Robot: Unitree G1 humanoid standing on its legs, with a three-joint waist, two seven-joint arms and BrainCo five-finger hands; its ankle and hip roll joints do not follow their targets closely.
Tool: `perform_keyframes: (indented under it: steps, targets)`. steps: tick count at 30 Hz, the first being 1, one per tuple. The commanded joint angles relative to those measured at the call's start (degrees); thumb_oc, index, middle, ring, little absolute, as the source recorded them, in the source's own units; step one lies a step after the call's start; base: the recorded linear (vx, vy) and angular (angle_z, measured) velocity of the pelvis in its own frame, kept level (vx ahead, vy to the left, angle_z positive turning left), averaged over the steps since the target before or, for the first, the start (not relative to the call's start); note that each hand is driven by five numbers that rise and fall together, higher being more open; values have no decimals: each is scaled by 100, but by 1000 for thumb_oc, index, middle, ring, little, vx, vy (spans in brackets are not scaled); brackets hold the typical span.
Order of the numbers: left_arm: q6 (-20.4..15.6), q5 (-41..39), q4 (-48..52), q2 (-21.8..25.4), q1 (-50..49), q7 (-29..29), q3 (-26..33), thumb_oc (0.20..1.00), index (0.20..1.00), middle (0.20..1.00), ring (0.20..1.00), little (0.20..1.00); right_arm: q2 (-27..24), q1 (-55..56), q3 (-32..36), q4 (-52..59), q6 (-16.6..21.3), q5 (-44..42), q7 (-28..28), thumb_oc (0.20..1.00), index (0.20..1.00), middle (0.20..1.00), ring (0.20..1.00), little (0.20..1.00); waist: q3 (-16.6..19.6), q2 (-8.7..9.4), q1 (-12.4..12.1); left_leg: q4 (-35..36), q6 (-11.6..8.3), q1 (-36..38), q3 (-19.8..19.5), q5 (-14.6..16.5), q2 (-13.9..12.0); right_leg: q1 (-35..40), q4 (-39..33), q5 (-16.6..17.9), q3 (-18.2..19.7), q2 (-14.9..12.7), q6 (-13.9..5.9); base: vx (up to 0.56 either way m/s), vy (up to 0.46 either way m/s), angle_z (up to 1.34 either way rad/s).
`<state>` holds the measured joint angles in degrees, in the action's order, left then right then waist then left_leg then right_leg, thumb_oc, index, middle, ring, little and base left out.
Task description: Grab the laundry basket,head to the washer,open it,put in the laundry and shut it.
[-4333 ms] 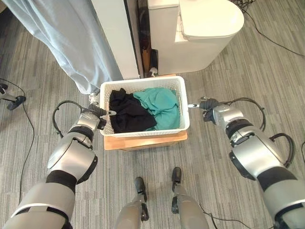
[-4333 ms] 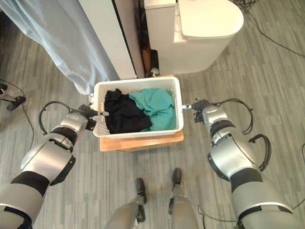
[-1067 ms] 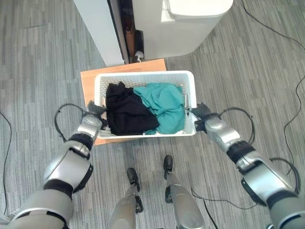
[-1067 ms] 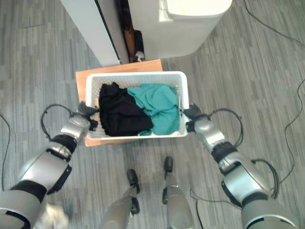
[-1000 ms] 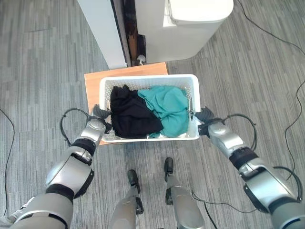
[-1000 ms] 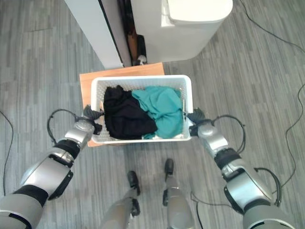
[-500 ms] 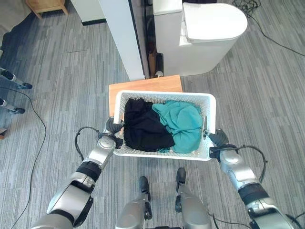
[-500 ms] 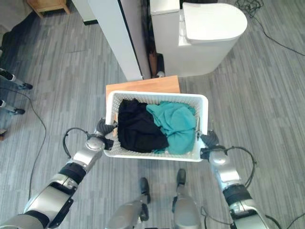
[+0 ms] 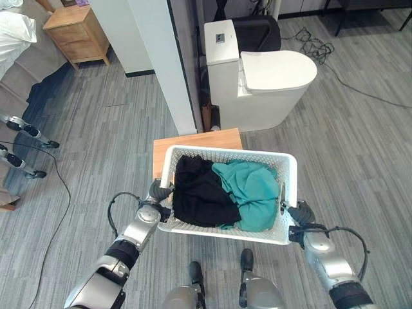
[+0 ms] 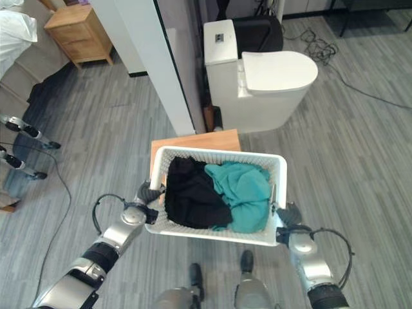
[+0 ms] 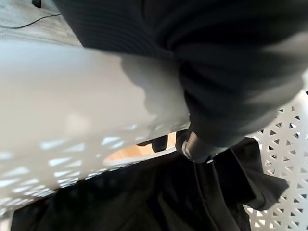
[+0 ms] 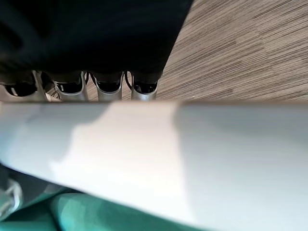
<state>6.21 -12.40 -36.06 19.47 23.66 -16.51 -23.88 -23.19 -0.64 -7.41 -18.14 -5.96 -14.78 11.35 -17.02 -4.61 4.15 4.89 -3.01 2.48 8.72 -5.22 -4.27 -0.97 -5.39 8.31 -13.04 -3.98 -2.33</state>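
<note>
A white perforated laundry basket (image 9: 226, 152) hangs between my two hands, lifted clear of the floor close in front of me. Inside it lie a black garment (image 9: 199, 196) on the left and a teal garment (image 9: 252, 192) on the right. My left hand (image 9: 156, 194) is shut on the basket's left rim (image 11: 72, 96), its thumb (image 11: 196, 144) reaching inside over the black garment (image 11: 144, 202). At the opposite end, my right hand (image 9: 301, 216) has its fingers (image 12: 108, 86) curled over the right rim (image 12: 168, 154), with teal cloth (image 12: 96, 216) just below.
A low wooden stool (image 9: 193, 141) stands just beyond the basket. Behind it are a white toilet (image 9: 273, 74) and a white wall post (image 9: 164, 64). A wooden nightstand (image 9: 77, 27) sits far left, with cables on the grey floor (image 9: 367, 148) to the right.
The basket has come up off the wooden stool and toward me, with both hands still on its rims. The stool now shows behind it. The whole view has shifted.
</note>
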Motion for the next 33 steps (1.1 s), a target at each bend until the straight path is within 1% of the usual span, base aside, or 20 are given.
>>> perform_keyframes:
  steps: [1, 4, 5, 7, 10, 11, 15, 17, 18, 19, 20, 22, 23, 24, 25, 27, 28, 30, 31, 33]
  targets:
    - [-616, -312, 581, -499, 340, 786, -271, 200, 200, 200, 200, 200, 390, -303, -50, 740, 757, -208, -250, 200, 200, 200, 200, 200, 280, 112, -58, -569, -322, -158, -644, 134, -482, 598, 199, -772, 263, -387, -488, -25, -36, 1]
    - [-635, -336, 499, -495, 308, 818, -252, 200, 200, 200, 200, 200, 367, -269, -59, 728, 756, -227, -300, 200, 200, 200, 200, 200, 245, 186, -75, -755, -348, -281, -1237, 314, -251, 520, 203, -717, 396, -402, -472, -48, -26, -15]
    - [-651, -368, 488, -480, 285, 797, -225, 200, 200, 200, 200, 200, 360, -264, -77, 712, 752, -280, -346, 200, 200, 200, 200, 200, 219, 237, -97, -976, -323, -362, -1562, 486, -71, 463, 225, -688, 512, -429, -473, -48, 2, -14]
    - [-651, -412, 549, -437, 201, 838, -178, 200, 200, 200, 200, 200, 292, -314, -111, 687, 728, -225, -414, 200, 200, 200, 200, 200, 190, 287, -105, -1185, -241, -407, -1856, 704, 152, 383, 278, -639, 695, -447, -472, -53, 39, -16]
    - [-652, -483, 570, -445, 131, 902, -161, 200, 200, 200, 200, 200, 268, -359, -107, 544, 714, -247, -436, 200, 200, 200, 200, 200, 147, 291, -92, -1365, -186, -462, -1904, 831, 300, 321, 350, -618, 817, -475, -488, -37, 95, -50]
    - [-659, -399, 574, -422, 72, 945, -135, 200, 200, 200, 200, 200, 236, -429, -87, 346, 668, -88, -415, 200, 200, 200, 200, 200, 133, 305, -67, -1432, -67, -430, -1948, 991, 457, 231, 420, -550, 992, -537, -548, -65, 223, -46]
    - [-682, -257, 639, -372, -21, 956, -39, 200, 200, 200, 200, 200, 225, -496, -3, 257, 640, -59, -398, 200, 200, 200, 200, 200, 81, 336, 44, -1687, 96, -459, -1595, 1279, 656, -73, 535, -396, 1434, -729, -721, -78, 263, -56]
    - [-667, -142, 692, -335, -65, 977, 9, 200, 200, 200, 200, 200, 233, -481, 59, 281, 621, -49, -399, 200, 200, 200, 200, 200, 80, 344, 57, -1730, 185, -454, -1246, 1412, 753, -306, 530, -232, 1775, -841, -902, -113, 401, -88]
    - [-677, -90, 647, -275, -98, 982, 55, 200, 200, 200, 200, 200, 302, -515, 103, 135, 590, -10, -377, 200, 200, 200, 200, 200, 82, 340, 130, -1499, 308, -386, -890, 1393, 840, -619, 460, 79, 2038, -978, -1147, -114, 388, -90]
    - [-679, -90, 645, -275, -97, 983, 56, 200, 200, 200, 200, 200, 304, -515, 103, 137, 588, -8, -376, 200, 200, 200, 200, 200, 89, 346, 105, -1483, 311, -385, -863, 1386, 842, -638, 459, 86, 2068, -977, -1151, -134, 354, -110]
    - [-683, -75, 637, -253, -125, 971, 89, 200, 200, 200, 200, 200, 365, -537, 87, 115, 584, -40, -384, 200, 200, 200, 200, 200, 87, 354, 107, -1357, 341, -377, -715, 1329, 835, -796, 429, 184, 2078, -993, -1227, -87, 157, -63]
    - [-664, -52, 652, -186, -229, 970, 186, 200, 200, 200, 200, 200, 461, -562, 51, 109, 583, -111, -430, 200, 200, 200, 200, 200, 83, 375, 31, -1075, 365, -307, -402, 1233, 744, -980, 344, 300, 1720, -1038, -1254, -153, 175, -106]
    - [-658, -77, 702, -167, -295, 955, 248, 200, 200, 200, 200, 200, 488, -633, -11, 61, 585, -80, -442, 200, 200, 200, 200, 200, 17, 345, -110, -1003, 363, -309, -208, 1152, 646, -1150, 578, 176, 996, -1076, -1194, -208, 103, -133]
    - [-624, -32, 751, -150, -312, 1004, 269, 200, 200, 200, 200, 200, 483, -613, -31, 125, 574, -74, -491, 200, 200, 200, 200, 200, -5, 324, -110, -942, 384, -377, -195, 1045, 622, -1121, 802, 41, 866, -1067, -1137, -260, 128, -153]
    - [-592, 43, 741, -114, -296, 1049, 247, 200, 200, 200, 200, 200, 492, -528, -31, 57, 574, -159, -547, 200, 200, 200, 200, 200, 2, 335, -69, -768, 423, -393, -58, 861, 596, -894, 1353, -307, 878, -830, -1039, -206, 122, -125]
    - [-545, 113, 748, -122, -334, 1110, 220, 200, 200, 200, 200, 200, 548, -422, -28, 72, 598, -248, -586, 200, 200, 200, 200, 200, 51, 300, -116, -626, 493, -406, 45, 736, 546, -693, 1947, -693, 798, -629, -917, -159, 110, -48]
    - [-532, 159, 750, -130, -339, 1134, 223, 200, 200, 200, 200, 200, 578, -362, -47, 97, 608, -266, -610, 200, 200, 200, 200, 200, 104, 283, -167, -542, 501, -452, 122, 660, 510, -630, 2136, -861, 669, -565, -871, -138, 66, -18]
    - [-511, 203, 729, -131, -331, 1130, 243, 200, 200, 200, 200, 200, 598, -355, -74, 59, 642, -317, -615, 200, 200, 200, 200, 200, 177, 315, -278, -415, 487, -487, 333, 544, 463, -398, 2131, -1025, 388, -569, -844, -128, 12, -26]
    - [-505, 218, 737, -109, -354, 1101, 294, 200, 200, 200, 200, 200, 612, -381, -101, 2, 666, -372, -606, 200, 200, 200, 200, 200, 202, 350, -380, -375, 477, -513, 478, 493, 441, -228, 2134, -1084, 130, -663, -839, -158, -39, -39]
    - [-485, 224, 721, -65, -388, 1102, 379, 200, 200, 200, 200, 200, 618, -522, -226, -104, 674, -447, -617, 200, 200, 200, 200, 200, 285, 437, -602, -299, 454, -696, 825, 322, 340, 42, 2004, -992, -164, -768, -859, -161, -71, -73]
